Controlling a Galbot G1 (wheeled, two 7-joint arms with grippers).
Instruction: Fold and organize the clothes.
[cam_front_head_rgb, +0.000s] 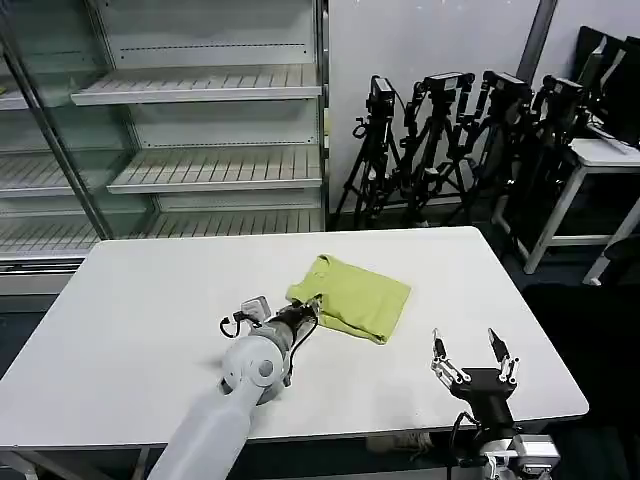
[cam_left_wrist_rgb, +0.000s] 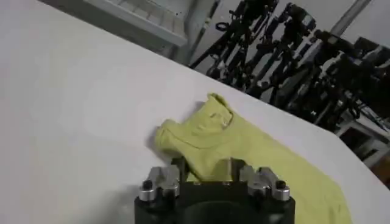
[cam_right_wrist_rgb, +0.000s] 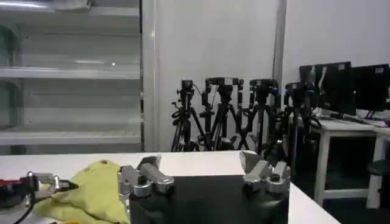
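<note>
From the head camera, the lime shirt (cam_front_head_rgb: 352, 297) lay already folded into a compact bundle near the middle of the white table (cam_front_head_rgb: 140, 300), slightly toward three o'clock. The left gripper (cam_front_head_rgb: 306, 311) sat at the bundle's eight o'clock edge, touching the cloth; whether its fingers were closed could not be told there. The right gripper (cam_front_head_rgb: 471, 357) hovered near the table's five o'clock corner, well apart from the shirt, its fingers spread wide and holding nothing. Bare tabletop lay open toward nine o'clock and toward the far edge, giving room to slide or turn the bundle.

In the left wrist view, the shirt (cam_left_wrist_rgb: 244, 146) looked thin, soft and light, likely to sag and unfold if lifted by a single layer; a pinch through all layers at a folded edge seemed safest. The left gripper (cam_left_wrist_rgb: 210, 176) met the near hem, its closure again unclear.

In the right wrist view, the right gripper (cam_right_wrist_rgb: 204, 171) stood open, with the shirt (cam_right_wrist_rgb: 91, 189) beyond it.
</note>
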